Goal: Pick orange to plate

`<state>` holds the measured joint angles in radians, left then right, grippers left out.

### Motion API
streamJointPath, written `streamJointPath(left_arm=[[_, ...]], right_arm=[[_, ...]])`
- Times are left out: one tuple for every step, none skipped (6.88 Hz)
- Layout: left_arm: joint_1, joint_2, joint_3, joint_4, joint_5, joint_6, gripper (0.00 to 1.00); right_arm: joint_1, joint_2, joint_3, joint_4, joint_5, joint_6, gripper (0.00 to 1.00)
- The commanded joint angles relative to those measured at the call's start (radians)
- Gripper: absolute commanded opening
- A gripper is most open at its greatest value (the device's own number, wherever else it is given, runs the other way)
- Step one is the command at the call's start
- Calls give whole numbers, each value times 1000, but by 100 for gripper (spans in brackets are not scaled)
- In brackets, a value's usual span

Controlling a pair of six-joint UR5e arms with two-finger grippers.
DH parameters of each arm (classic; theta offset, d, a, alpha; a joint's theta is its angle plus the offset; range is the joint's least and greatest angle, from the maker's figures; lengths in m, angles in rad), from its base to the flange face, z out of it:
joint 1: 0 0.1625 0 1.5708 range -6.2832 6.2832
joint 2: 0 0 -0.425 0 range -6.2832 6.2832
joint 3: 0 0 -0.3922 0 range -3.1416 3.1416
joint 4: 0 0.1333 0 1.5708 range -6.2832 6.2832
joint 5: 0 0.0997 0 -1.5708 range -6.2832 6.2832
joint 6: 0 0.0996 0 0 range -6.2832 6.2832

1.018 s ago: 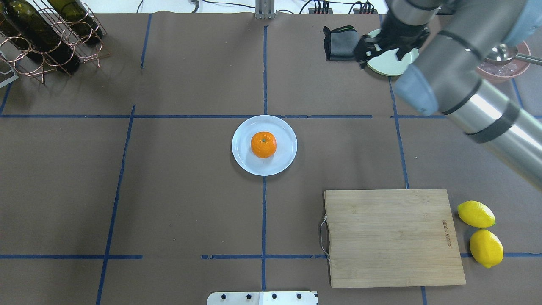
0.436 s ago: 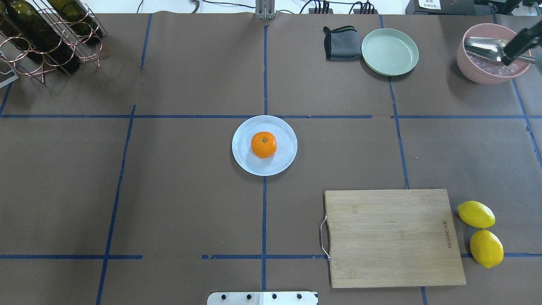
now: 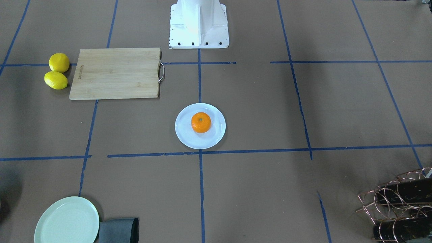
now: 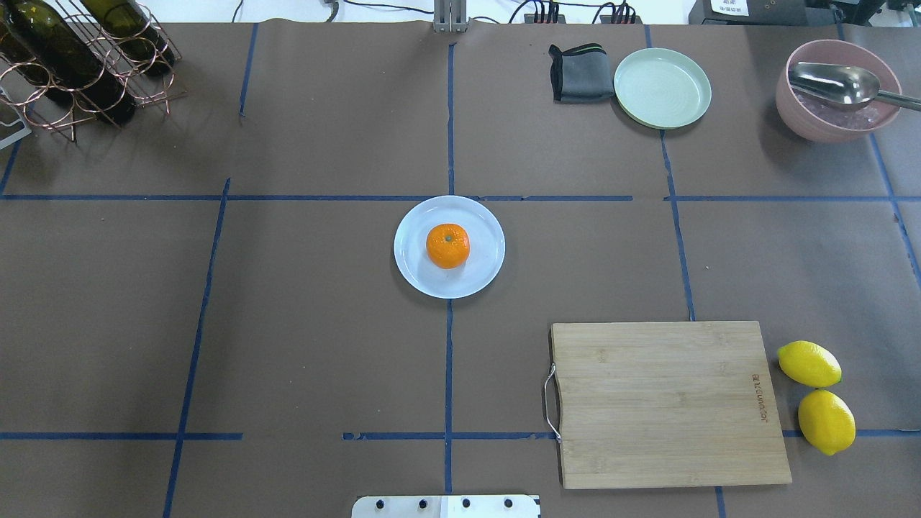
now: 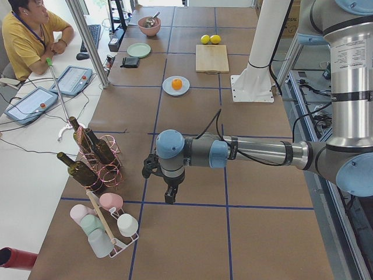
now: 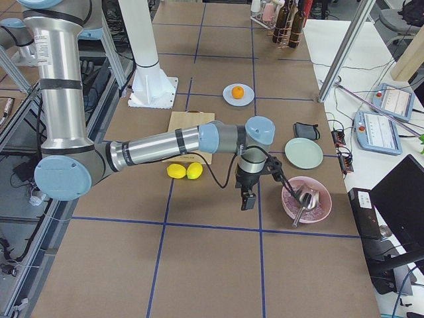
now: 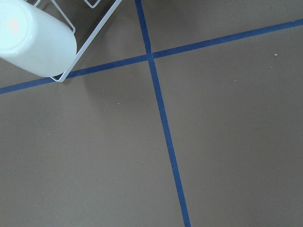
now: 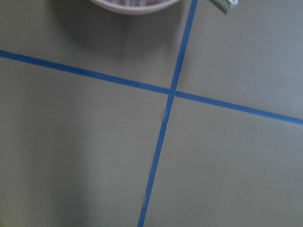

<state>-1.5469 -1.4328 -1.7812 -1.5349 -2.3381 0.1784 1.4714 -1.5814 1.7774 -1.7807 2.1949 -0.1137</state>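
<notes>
The orange (image 4: pixel 447 245) rests stem up in the middle of the white plate (image 4: pixel 483 272) at the table's centre; the front-facing view shows the same orange (image 3: pixel 201 122) and plate (image 3: pixel 216 136). No gripper is near them. My left gripper (image 5: pixel 169 195) hangs over bare table at the robot's far left end, beside the bottle rack. My right gripper (image 6: pixel 246 199) hangs at the far right end, beside the pink bowl (image 6: pixel 306 202). Both show only in the side views, so I cannot tell whether they are open or shut. The wrist views show brown table and blue tape, with a white cup in its rack in the left one and the edge of the pink bowl and the spoon in the right one.
A wooden cutting board (image 4: pixel 669 403) lies front right with two lemons (image 4: pixel 809 363) beside it. A mint-green plate (image 4: pixel 662 88), a grey cloth (image 4: pixel 580 73) and the pink bowl with a metal spoon (image 4: pixel 827 122) stand at the back right. A bottle rack (image 4: pixel 72 65) stands back left, a cup rack (image 5: pixel 105 224) further left.
My right arm has swung from over the mint-green plate, past the pink bowl, out of the overhead view to the right. The orange and the plate have not moved.
</notes>
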Motion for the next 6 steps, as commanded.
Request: streamJointPath(left_arm=[[-1, 2, -4, -2, -21, 0, 100], [-2, 2, -6, -1, -36, 0, 100], [-2, 0, -6, -4, -36, 1, 100], [-2, -1, -7, -5, -35, -2, 100], [-2, 0, -6, -4, -32, -2, 100], [-2, -1, -6, -4, -27, -2, 100]], right_arm=[[7, -110, -33, 146, 69, 0, 100], [9, -126, -33, 158, 83, 2, 100], [9, -127, -33, 159, 85, 3, 100], [9, -127, -33, 159, 85, 3, 100], [9, -127, -33, 159, 85, 3, 100], [9, -127, -35, 159, 85, 2, 100]])
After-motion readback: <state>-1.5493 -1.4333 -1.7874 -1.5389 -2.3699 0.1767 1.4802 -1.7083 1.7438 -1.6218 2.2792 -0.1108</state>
